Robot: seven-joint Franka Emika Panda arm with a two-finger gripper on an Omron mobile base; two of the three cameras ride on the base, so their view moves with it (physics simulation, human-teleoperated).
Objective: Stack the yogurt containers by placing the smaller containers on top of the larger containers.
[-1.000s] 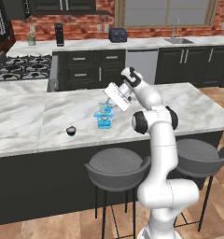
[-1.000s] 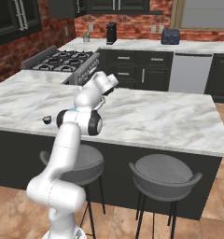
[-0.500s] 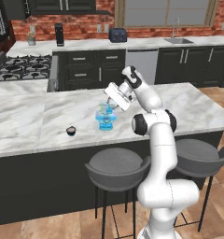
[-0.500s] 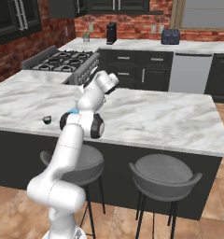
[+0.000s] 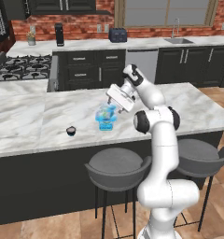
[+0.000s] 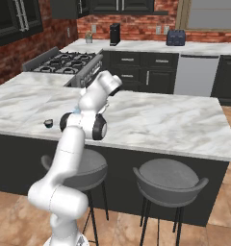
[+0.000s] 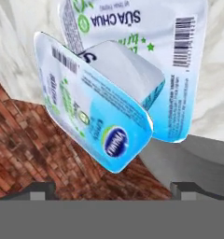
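Two grey stools nearest: one (image 5: 117, 168) under the desk edge by the arm's base, one (image 5: 198, 154) to its right

White marble desk (image 5: 30, 121) runs across the room, dark cabinet front below

Tiny dark cup (image 5: 71, 131) stands upright and alone near the desk's front edge, well apart from the other two containers and to their left; from the right base view it (image 6: 48, 123) sits left of the arm's elbow

Wide tub (image 5: 106, 125), light blue, rests on the desk further in, near the middle. Medium cup (image 5: 105, 112), clear above and blue below, is on top of it and touching it, and looks tilted rather than square. In the hand view the medium cup (image 7: 100, 98) leans across the front of the wide tub (image 7: 179, 70), whose printed pale top with a barcode faces the camera. The two overlap; I cannot tell how firmly the cup is seated

Jaws just above and behind the medium cup, pointing down at it from the arm's side. Released: both dark tips stand wide apart at the bottom corners of the hand view, with nothing between them, and the cup lies beyond them

Arm reaches forward over the desk, elbow bent above the front edge

Behind the desk: gas stove (image 5: 16, 70) at left, dark cabinets, a pale dishwasher front (image 5: 141, 63)

Far counter under the brick wall: black toaster (image 5: 117, 35), tall dark appliance (image 5: 59, 33), sink tap (image 5: 177, 28) below the window
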